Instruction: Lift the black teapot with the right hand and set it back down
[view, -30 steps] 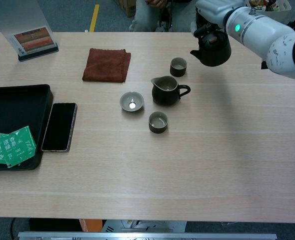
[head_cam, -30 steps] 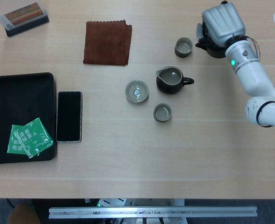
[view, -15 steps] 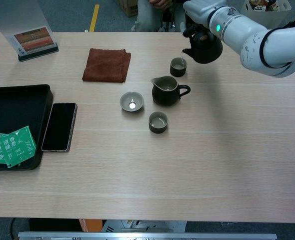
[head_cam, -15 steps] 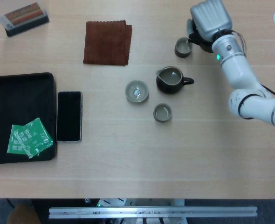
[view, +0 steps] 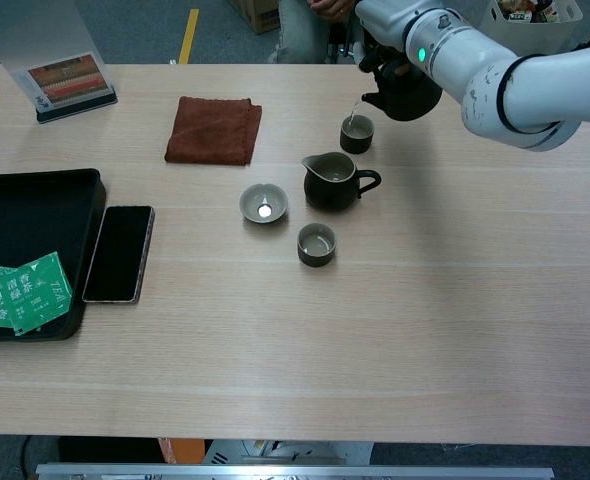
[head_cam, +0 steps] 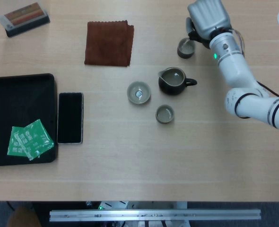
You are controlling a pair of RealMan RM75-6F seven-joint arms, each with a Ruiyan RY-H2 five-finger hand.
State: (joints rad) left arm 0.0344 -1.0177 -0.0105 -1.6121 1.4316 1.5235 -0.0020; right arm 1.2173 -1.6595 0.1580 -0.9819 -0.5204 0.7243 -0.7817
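My right hand grips the black teapot and holds it in the air, tilted with its spout down toward the far cup. A thin stream runs from the spout into that cup in the chest view. In the head view the hand covers most of the teapot. My left hand is in neither view.
A dark pitcher stands near the table's middle, with a shallow bowl and another cup beside it. A brown cloth lies farther back, a phone beside a black tray holding green packets.
My right hand has carried the teapot left, from right of the far cup to just above it, and tipped it so liquid pours into the cup.
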